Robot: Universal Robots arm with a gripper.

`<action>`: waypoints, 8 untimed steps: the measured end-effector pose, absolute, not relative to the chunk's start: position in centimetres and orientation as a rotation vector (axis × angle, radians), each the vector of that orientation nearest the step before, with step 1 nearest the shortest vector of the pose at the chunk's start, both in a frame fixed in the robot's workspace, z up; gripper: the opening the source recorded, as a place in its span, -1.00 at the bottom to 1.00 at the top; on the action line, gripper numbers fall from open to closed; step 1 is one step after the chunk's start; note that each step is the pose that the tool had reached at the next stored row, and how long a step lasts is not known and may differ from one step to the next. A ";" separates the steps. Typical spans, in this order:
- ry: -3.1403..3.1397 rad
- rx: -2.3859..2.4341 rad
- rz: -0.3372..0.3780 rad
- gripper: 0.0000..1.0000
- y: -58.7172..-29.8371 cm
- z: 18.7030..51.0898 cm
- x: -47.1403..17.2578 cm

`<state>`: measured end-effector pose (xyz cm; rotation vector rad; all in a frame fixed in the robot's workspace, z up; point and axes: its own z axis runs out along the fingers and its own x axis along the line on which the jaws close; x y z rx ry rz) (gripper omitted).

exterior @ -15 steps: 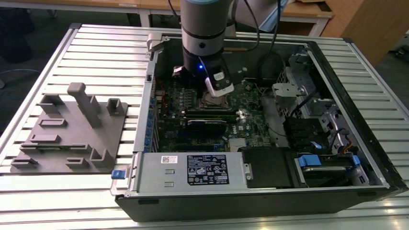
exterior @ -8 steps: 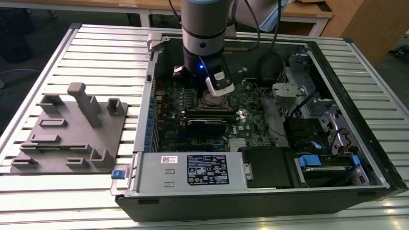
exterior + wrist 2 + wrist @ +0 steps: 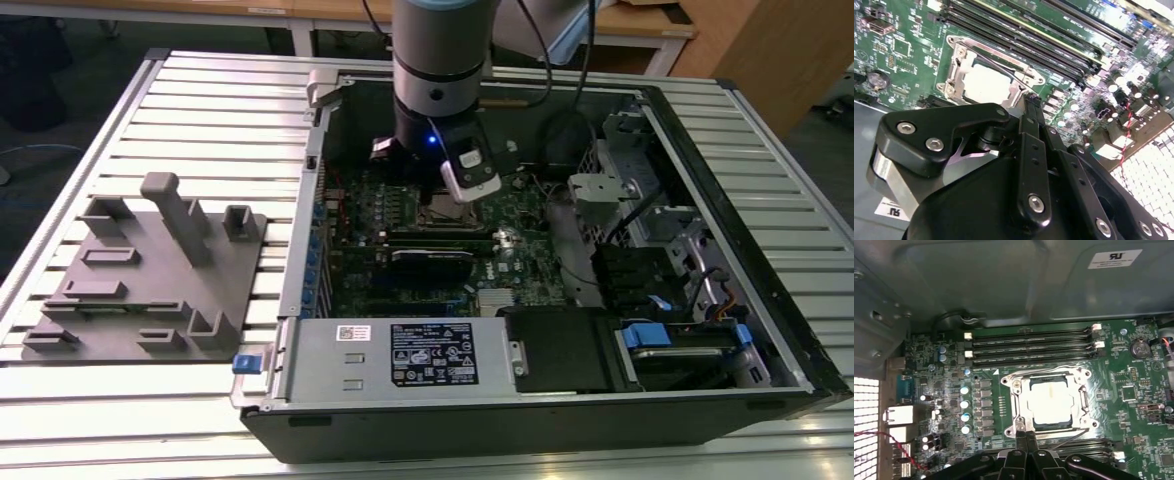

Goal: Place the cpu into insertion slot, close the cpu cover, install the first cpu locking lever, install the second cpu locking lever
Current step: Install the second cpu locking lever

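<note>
The cpu [image 3: 1051,400] [image 3: 986,82], a pale silver square, lies in the insertion slot [image 3: 447,212] on the green motherboard. The cpu cover [image 3: 1016,401] [image 3: 954,75], a silvery frame, lies flat around it. One thin wire lever [image 3: 1064,369] runs along one side of the frame and another wire lever [image 3: 1070,436] along the opposite side. My gripper [image 3: 1023,432] [image 3: 1030,100] is shut, its black fingertips pressed together at the frame's edge near a corner screw. Whether they touch a lever wire I cannot tell. In the exterior view the arm stands straight above the socket.
The open computer case lies on a slatted metal table. Long black memory slots [image 3: 1029,347] run beside the socket. A silver power supply box [image 3: 387,355] with a white label sits at the case's front, with drive bays [image 3: 667,340] at the exterior view's right. A grey fixture plate [image 3: 147,280] lies outside on the left.
</note>
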<state>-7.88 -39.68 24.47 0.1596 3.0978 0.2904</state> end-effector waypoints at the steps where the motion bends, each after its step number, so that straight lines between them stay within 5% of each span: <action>1: 3.098 0.160 0.290 -0.79 -39.7 24.5 -7.7; 8: 3.099 0.160 0.289 -0.79 -39.8 24.5 -7.2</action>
